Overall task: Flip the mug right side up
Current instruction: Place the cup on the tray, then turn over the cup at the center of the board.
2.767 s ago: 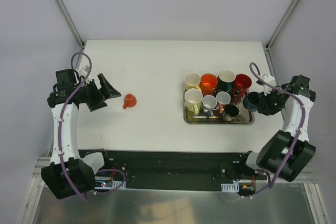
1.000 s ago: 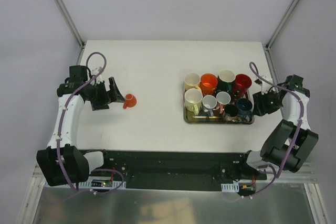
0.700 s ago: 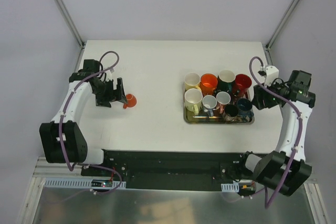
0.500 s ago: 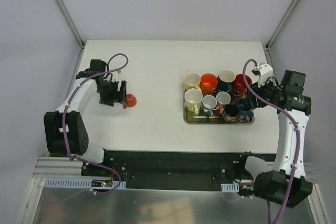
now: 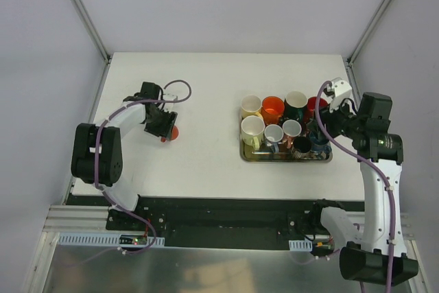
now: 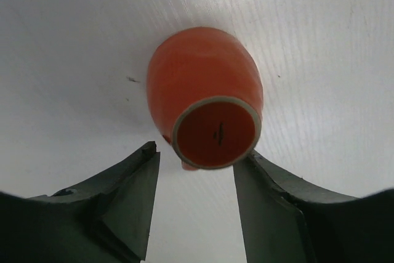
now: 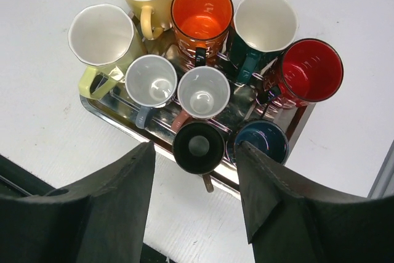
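Observation:
A small orange mug [image 5: 170,132] stands mouth down on the white table at the left, its ringed base [image 6: 215,132] turned up toward the left wrist camera. My left gripper [image 5: 162,124] is open and straddles it. In the left wrist view this gripper [image 6: 198,155] has one dark finger [image 6: 261,183] at the rim of the base and the other finger [image 6: 132,183] a little apart from it. My right gripper [image 5: 322,128] hovers open and empty over the tray; in the right wrist view the gripper [image 7: 196,147] frames a black mug [image 7: 198,146].
A metal tray [image 5: 286,159] at the right holds several upright mugs, among them yellow, orange, red and dark blue [image 7: 263,141] ones. The tray's rim [image 7: 111,118] shows in the right wrist view. The table edge runs close to both arms.
The left gripper has slid right to the orange mug and its jaws have narrowed around it. The right gripper has left the dark blue mug in the tray and moved over it.

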`<state>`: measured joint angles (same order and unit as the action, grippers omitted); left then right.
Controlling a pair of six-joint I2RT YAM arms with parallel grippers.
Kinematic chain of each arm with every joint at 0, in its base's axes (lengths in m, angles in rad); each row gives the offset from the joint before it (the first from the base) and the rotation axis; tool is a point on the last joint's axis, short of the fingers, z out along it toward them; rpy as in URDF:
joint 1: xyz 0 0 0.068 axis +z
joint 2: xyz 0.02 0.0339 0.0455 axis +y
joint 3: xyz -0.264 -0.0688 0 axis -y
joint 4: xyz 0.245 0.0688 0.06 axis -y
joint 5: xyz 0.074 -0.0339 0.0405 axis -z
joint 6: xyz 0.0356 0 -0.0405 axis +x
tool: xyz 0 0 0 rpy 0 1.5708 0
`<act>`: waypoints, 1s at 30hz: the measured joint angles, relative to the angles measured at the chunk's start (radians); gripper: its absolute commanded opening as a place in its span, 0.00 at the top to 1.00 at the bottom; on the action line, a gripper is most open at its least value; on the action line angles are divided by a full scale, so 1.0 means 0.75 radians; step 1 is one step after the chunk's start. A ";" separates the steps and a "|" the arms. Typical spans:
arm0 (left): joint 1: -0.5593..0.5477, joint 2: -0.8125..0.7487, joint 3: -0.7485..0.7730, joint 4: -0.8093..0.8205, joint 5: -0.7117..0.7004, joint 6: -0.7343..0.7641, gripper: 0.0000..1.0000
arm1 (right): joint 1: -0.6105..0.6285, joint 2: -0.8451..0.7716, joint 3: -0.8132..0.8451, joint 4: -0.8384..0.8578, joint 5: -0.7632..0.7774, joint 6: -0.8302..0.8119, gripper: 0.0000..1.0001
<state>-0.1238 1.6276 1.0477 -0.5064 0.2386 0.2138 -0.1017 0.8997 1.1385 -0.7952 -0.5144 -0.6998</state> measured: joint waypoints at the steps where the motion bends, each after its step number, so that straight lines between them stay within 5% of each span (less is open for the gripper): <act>1: -0.011 0.029 0.003 0.013 -0.025 0.003 0.51 | 0.009 0.001 0.001 0.003 0.005 0.012 0.39; 12: -0.027 0.121 0.019 0.070 -0.120 0.016 0.98 | 0.094 0.004 0.000 0.058 0.048 0.097 0.40; 19: -0.026 0.081 0.022 0.012 -0.054 0.030 1.00 | 0.178 0.009 -0.043 0.099 0.049 0.120 0.40; 24: -0.025 0.007 0.158 -0.220 0.222 0.029 1.00 | 0.271 0.030 -0.069 0.147 0.034 0.126 0.40; 30: -0.025 -0.014 0.413 -0.505 0.809 0.022 1.00 | 0.485 0.005 -0.212 0.393 0.039 0.076 0.33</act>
<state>-0.1429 1.6173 1.3575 -0.8848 0.8455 0.2302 0.2619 0.9031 0.9798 -0.5003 -0.4850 -0.6430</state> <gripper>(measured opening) 0.161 0.631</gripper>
